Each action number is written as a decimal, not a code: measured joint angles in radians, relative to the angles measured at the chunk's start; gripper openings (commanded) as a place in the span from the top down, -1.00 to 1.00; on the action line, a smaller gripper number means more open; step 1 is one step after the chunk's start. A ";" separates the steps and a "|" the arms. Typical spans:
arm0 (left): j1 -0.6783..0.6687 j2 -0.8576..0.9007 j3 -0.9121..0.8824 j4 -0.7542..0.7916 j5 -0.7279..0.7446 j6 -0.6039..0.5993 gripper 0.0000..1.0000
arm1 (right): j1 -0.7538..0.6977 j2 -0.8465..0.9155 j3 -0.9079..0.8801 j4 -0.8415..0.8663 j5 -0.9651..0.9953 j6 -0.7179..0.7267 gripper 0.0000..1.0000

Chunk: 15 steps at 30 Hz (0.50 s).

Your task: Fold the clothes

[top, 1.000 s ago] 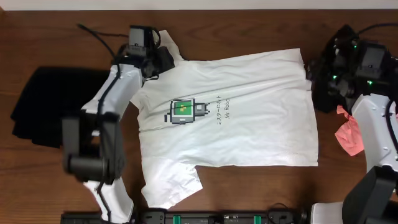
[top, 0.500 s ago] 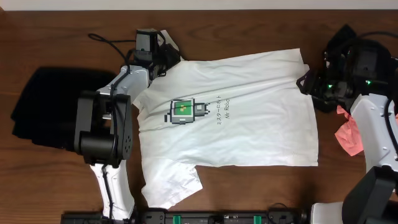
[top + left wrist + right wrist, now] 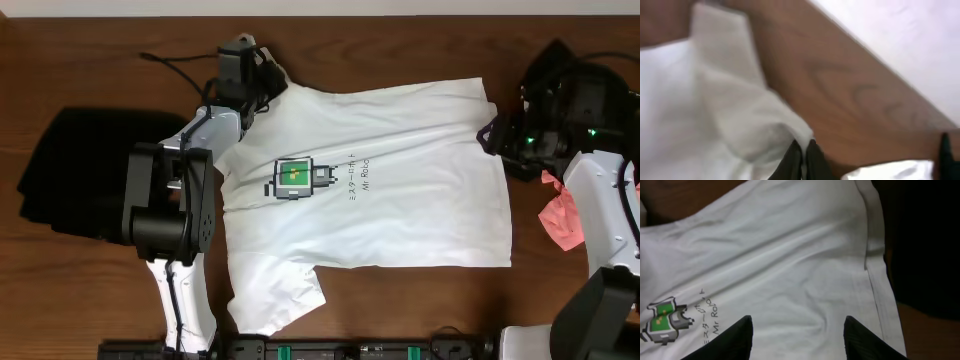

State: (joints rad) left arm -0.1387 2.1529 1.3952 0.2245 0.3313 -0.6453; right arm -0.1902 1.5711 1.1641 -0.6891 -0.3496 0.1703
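The white T-shirt [image 3: 400, 180] is spread flat on the table [image 3: 400, 310]. Its far sleeve [image 3: 740, 115] has just been pinched by the left gripper [image 3: 802, 155] — a fold can be begun; the right gripper [image 3: 797, 330] is held spread above the hem [image 3: 880, 280].

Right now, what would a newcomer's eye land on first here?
A white T-shirt lies spread flat mid-table, with a green pixel robot print on its chest. The jaws of the left arm are shut on its far sleeve. A black garment sits at the left edge, and a pink one lies beside the right arm.
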 measured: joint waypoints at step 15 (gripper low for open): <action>-0.096 0.000 0.000 0.071 0.057 0.247 0.13 | 0.000 0.000 0.000 -0.022 -0.012 0.000 -0.07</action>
State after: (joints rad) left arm -0.2344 2.1529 1.3956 0.2951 0.3882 -0.3985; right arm -0.1902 1.5711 1.1641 -0.7109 -0.3614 0.1703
